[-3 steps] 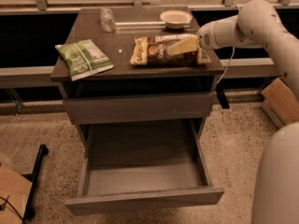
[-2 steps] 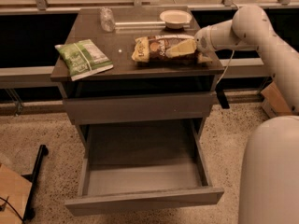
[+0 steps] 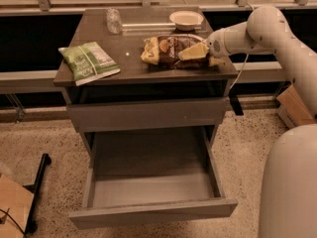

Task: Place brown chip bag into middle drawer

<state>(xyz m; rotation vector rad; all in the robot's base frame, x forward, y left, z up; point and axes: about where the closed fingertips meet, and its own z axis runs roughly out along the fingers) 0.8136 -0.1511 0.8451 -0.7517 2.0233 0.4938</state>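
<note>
The brown chip bag (image 3: 166,49) lies flat on the dark cabinet top (image 3: 133,66), right of centre, with its cream-yellow ends to left and right. My gripper (image 3: 196,50) reaches in from the right and sits on the bag's right end, low on the cabinet top. The middle drawer (image 3: 148,190) is pulled out wide below, directly under the bag; its grey tray holds nothing, and its plain front panel (image 3: 153,213) faces me.
A green-and-white bag (image 3: 89,61) lies at the top's left. A white bowl (image 3: 185,19) and a clear bottle (image 3: 114,20) stand at the back. The upper drawer front (image 3: 148,114) is closed. Cardboard boxes (image 3: 294,105) sit on the floor right and left.
The arm has drawn in a little to the left and the gripper has settled further onto the bag's right end. The bag has barely shifted. The drawer has stayed open.
</note>
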